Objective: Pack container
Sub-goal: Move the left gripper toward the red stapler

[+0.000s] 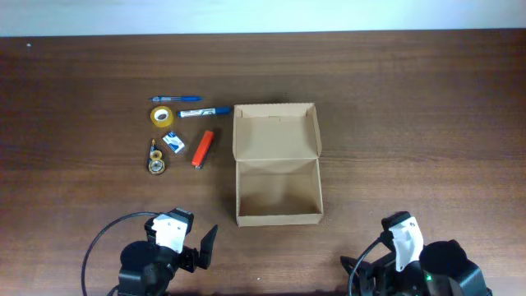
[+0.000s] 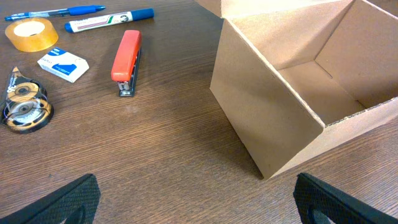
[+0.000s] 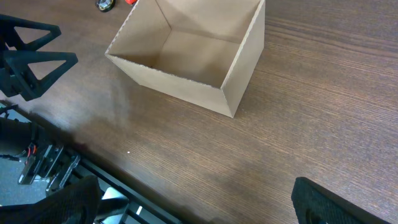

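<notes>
Brown container (image 1: 278,187) on desk (image 1: 411,123), flap (image 1: 275,131) open, orange stapler (image 1: 202,150) to its left, left claw (image 2: 196,202) and right claw (image 3: 196,202) both spread apart

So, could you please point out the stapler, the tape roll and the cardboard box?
stapler (image 2: 127,59), left wrist view, on its orange top.
tape roll (image 2: 43,41), left wrist view, on its outer wall.
cardboard box (image 1: 279,218), overhead view, on its near wall.

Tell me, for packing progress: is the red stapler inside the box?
No, the red stapler lies on the table beside the cardboard box.
</notes>
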Controlling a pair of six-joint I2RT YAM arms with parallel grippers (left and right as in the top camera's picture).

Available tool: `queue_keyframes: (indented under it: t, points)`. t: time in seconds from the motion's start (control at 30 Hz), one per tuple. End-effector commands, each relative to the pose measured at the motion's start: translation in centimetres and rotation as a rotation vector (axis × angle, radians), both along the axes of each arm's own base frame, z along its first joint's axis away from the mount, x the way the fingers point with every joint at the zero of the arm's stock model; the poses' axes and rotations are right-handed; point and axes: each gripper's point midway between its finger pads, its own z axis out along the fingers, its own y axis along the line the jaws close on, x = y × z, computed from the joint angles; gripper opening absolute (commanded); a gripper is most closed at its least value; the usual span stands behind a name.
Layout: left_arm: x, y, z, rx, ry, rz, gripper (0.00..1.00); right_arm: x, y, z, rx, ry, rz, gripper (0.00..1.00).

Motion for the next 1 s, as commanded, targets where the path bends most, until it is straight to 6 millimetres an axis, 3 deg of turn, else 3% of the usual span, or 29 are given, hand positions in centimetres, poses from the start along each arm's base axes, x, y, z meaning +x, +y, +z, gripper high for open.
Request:
queue_keyframes:
  t: [0.0,0.67,0.97]
  points:
    - [-0.1,-0.1,-0.2,-0.011,0.005,-0.003,0.99,-0.1,0.2,-0.3,-0.009,0.006,0.024,0.99]
    - [0.0,-0.1,-0.1,-0.013,0.002,-0.004,0.99,-0.1,0.2,-0.3,-0.009,0.006,0.024,0.99]
    - [0.1,-2.3,2.4,-0.089,-0.091,-0.12,0.99,-0.1,0.2,-0.3,-0.008,0.007,0.024,0.99]
